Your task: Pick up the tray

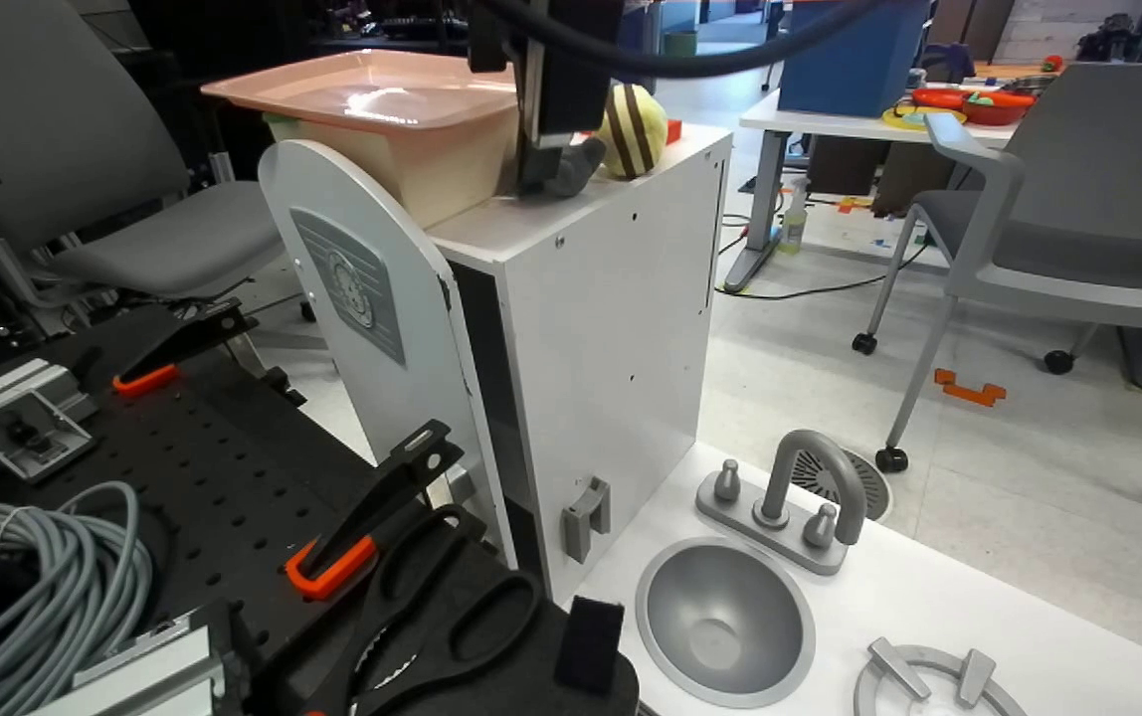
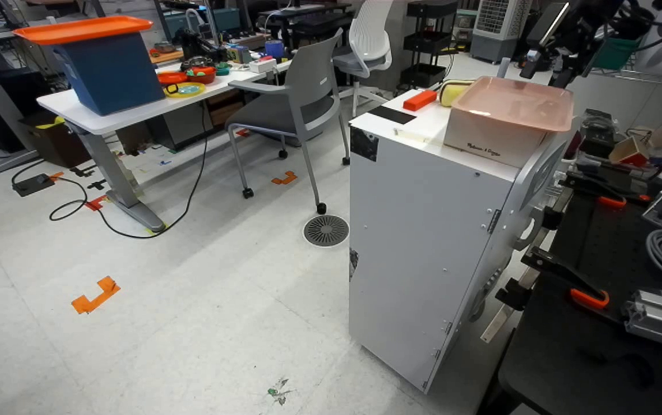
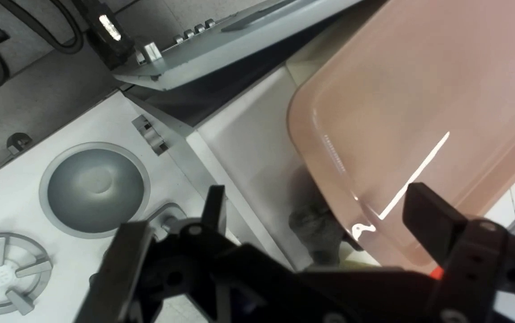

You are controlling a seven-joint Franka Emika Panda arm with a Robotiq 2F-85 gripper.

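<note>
Wrist view: the tool (image 3: 316,199) stands spread wide, grasping nothing; toward two o'clock from it lies the tray (image 3: 423,121), in an exterior view sitting on a cream box (image 1: 452,164) atop the white cabinet (image 1: 611,298). It should prove light, stiff and slippery; pinch it at the raised rim (image 3: 329,184) on its eight o'clock side. It looks shallow, rectangular, round-cornered, glossy salmon-pink.

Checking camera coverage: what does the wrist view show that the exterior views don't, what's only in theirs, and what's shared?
Only the wrist view: more than two burner prongs; an exterior view shows just two.
Only the exterior views: the floor drain and the coiled grey cable.
Shared: the pink tray, the white cabinet and part of the gripper.
</note>
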